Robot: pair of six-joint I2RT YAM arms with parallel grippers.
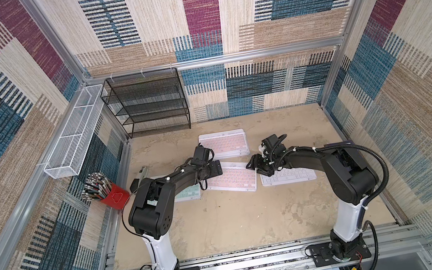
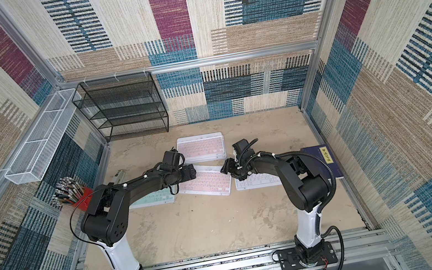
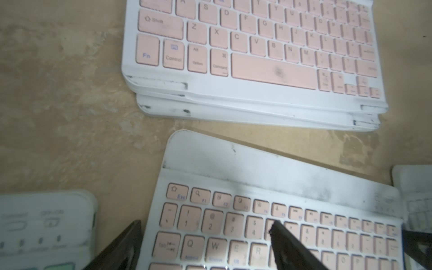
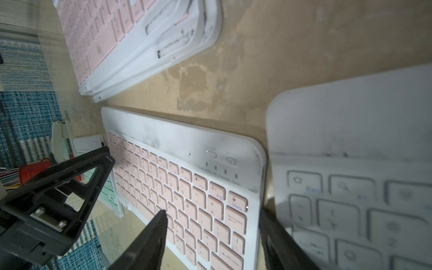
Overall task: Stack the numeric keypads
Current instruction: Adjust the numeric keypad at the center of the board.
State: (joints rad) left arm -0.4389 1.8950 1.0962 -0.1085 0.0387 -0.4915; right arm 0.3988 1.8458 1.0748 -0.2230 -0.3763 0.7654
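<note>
Top views both show the loose pink keypad (image 1: 231,180) lying skewed on the counter (image 1: 236,219). Its long axis runs arm to arm, with the left jaws over one short end and the right jaws at the other, about equally near. The keypad stack (image 1: 223,144) sits just beyond it, and the mint keypad (image 1: 189,194) and white keypad (image 1: 288,177) flank it. Left wrist view: jaws spread wide and empty, straddling the loose keypad's Esc-and-Tab end; the stack's top keypad reads Shift, Fn, Control. Right wrist view: jaws partly open and empty, one finger over the pink keys, the other in the gap beside the white keypad.
</note>
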